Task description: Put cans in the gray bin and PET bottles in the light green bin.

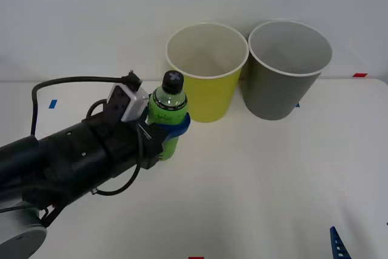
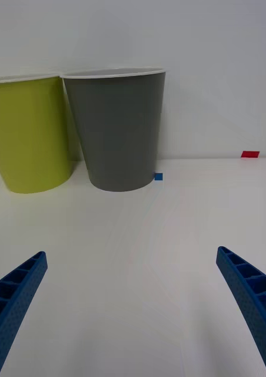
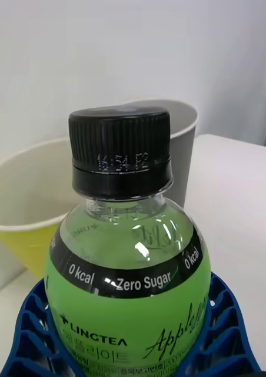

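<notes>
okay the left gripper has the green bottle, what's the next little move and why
Probably lift and carry it forward over the yellow-green tapered bin. The left gripper is shut on the upright clear green-labelled, black-capped bottle, which is held up in the air just short of that bin, its mouth open. The right gripper waits open.

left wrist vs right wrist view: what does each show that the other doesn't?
Left wrist alone: the bottle, upright with a black cap and green label, clamped in the left end effector. Right wrist alone: the right end effector, open over bare table, plus small blue and red tape marks by the wall. Both: the light green bin and the gray bin, standing side by side.
</notes>
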### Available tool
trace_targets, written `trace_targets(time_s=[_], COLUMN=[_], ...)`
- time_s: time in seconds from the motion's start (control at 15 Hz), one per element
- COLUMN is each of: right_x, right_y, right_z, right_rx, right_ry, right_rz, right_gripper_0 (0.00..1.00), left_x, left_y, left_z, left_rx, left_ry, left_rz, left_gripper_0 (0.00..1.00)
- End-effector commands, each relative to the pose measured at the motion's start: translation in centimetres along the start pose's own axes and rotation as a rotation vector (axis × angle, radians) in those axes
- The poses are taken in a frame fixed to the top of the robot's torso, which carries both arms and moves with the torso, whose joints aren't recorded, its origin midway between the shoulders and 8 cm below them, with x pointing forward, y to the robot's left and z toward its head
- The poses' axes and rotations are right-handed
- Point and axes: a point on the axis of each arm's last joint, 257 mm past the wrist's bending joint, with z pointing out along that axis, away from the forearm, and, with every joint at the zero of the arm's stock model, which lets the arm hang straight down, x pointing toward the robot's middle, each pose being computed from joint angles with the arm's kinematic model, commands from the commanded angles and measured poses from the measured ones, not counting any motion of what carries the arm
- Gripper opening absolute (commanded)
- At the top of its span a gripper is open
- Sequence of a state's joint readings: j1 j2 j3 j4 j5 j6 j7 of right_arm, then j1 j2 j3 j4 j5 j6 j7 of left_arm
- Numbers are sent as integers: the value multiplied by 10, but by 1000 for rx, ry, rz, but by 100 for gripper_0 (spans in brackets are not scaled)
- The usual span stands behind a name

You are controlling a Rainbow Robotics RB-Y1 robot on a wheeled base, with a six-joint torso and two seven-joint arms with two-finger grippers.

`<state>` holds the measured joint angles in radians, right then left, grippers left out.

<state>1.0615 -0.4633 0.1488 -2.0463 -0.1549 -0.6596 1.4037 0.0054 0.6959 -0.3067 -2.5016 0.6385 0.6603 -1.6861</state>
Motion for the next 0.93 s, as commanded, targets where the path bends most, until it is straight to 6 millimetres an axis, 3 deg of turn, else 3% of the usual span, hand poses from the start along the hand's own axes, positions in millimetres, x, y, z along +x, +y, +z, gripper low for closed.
trace_targets(time_s=[0.07, 0.2, 0.47, 0.8, 0.93], right_x=[0, 0, 0, 0, 0], right_y=[0, 0, 0, 0, 0], right_z=[0, 0, 0, 0, 0], right_rx=[0, 0, 0, 0, 0], right_ry=[0, 0, 0, 0, 0], right_rz=[0, 0, 0, 0, 0], right_gripper_0=[100, 100, 100, 100, 100], left_x=[-40, -58, -72, -98, -122], left_y=[19, 27, 43, 64, 72], left_z=[-10, -18, -39, -43, -38], left_rx=[-54, -57, -44, -68, -74], left_ry=[-90, -134, -69, -15, -56], left_rz=[-12, -65, -112, -61, -62], left_gripper_0=[0, 0, 0, 0, 1])
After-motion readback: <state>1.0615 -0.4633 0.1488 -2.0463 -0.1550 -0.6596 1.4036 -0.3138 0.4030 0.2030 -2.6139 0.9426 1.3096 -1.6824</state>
